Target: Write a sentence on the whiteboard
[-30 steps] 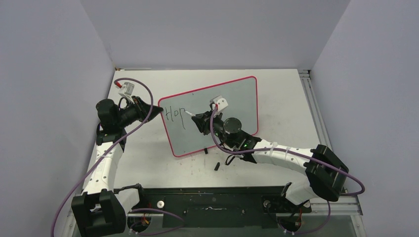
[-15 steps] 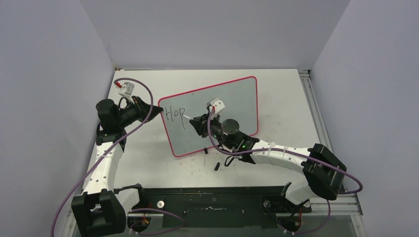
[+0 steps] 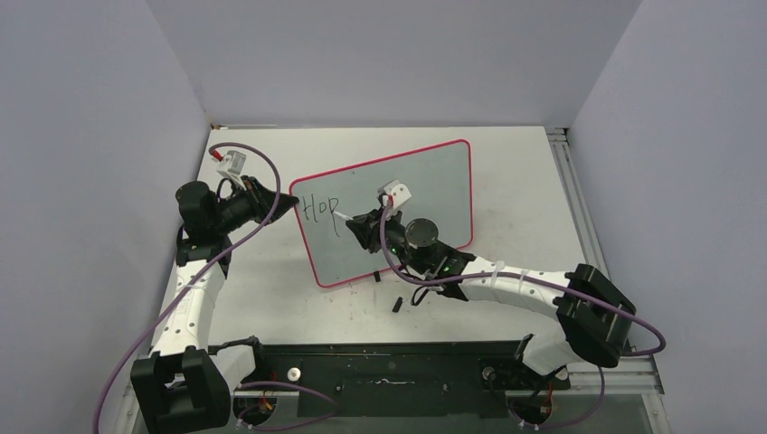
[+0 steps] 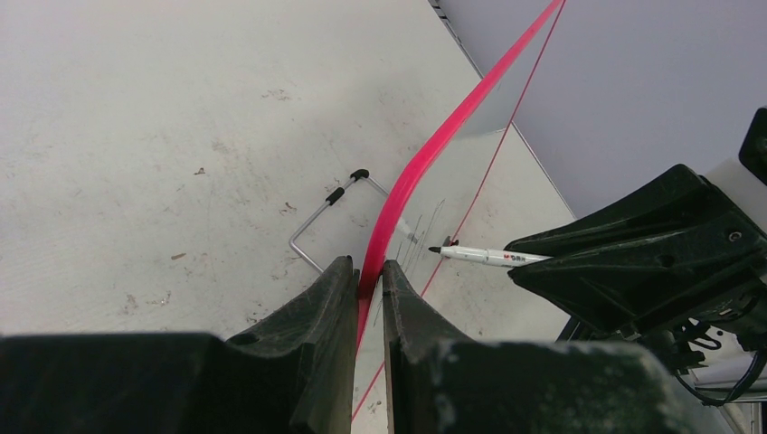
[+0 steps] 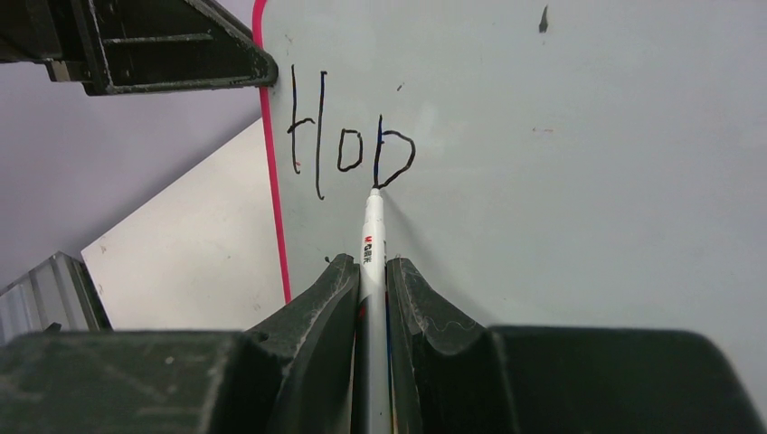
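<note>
White table (image 3: 525,199) fills the floor of the scene, grey walls on three sides. On it, in the middle, the whiteboard (image 3: 434,190) sits with its red rim all round and its left end swung nearer than its right.

Left arm (image 3: 194,298) reaches up the left side of the table, and the left gripper (image 4: 369,271) is clenched on the whiteboard's left edge, with the red rim pinched right between its two black fingers. Right arm (image 3: 506,287) sweeps in from the near right, bends across the near edge of the whiteboard and points left over its face. The right gripper (image 5: 369,271) is clamped on a pen (image 5: 372,231), which has a white barrel with a red mark and a black tip.

That tip is right against the whiteboard, where the bowl of the "p" closes on its stem. The sentence (image 5: 348,145) so far reads "Hop", black strokes at the whiteboard's left end, just inside the rim.

Behind the rim, the left wrist view shows a bent wire leg (image 4: 330,203) on the table. Smallest of all, a black bit (image 3: 396,305) lies on the table just near of the whiteboard; I cannot tell what it is.
</note>
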